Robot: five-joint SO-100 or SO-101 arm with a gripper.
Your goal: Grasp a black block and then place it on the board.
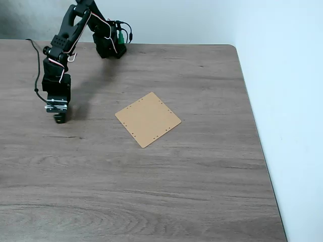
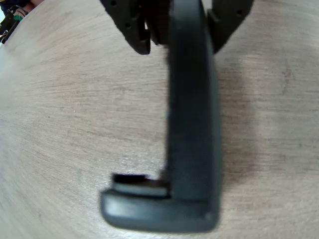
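The black block [image 2: 192, 124], matte and smooth, sits clamped in my gripper [image 2: 182, 37]; in the wrist view its long axis runs twelve to six, a short foot turning toward nine at the bottom. Below it lies the grainy wood table [image 1: 202, 191]. The thin tan board [image 1: 148, 119], holes along its edges, lies flat at three o'clock from me in the fixed view, well apart.

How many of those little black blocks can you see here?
1. The black block is held in the gripper at the left of the table in the fixed view, apart from the board. Its dark shape there blends with the gripper.
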